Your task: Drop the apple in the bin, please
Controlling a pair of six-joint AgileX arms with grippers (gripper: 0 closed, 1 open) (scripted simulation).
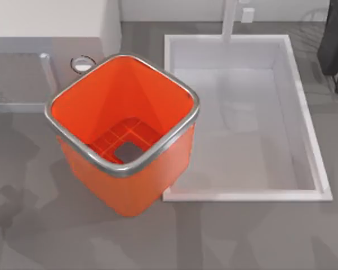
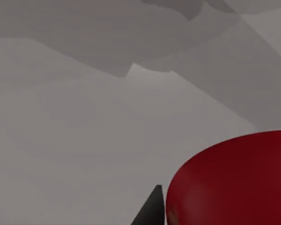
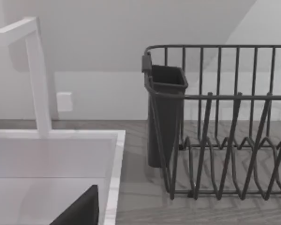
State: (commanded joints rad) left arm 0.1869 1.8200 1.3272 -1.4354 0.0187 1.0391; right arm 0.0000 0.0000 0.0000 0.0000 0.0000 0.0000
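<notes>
Apple [image 2: 234,180]: dark red, close under my left wrist beside one dark fingertip [image 2: 152,211]; grasp cannot be told. Bin [image 1: 124,199]: orange, upright, mouth open for dropping.

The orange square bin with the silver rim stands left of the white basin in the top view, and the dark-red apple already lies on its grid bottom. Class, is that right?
One thing is wrong. In the top view the orange square bin holds no apple on its grid bottom. The dark-red round apple shows in the left wrist view, close to the camera. The bin does stand left of the white basin.
</notes>
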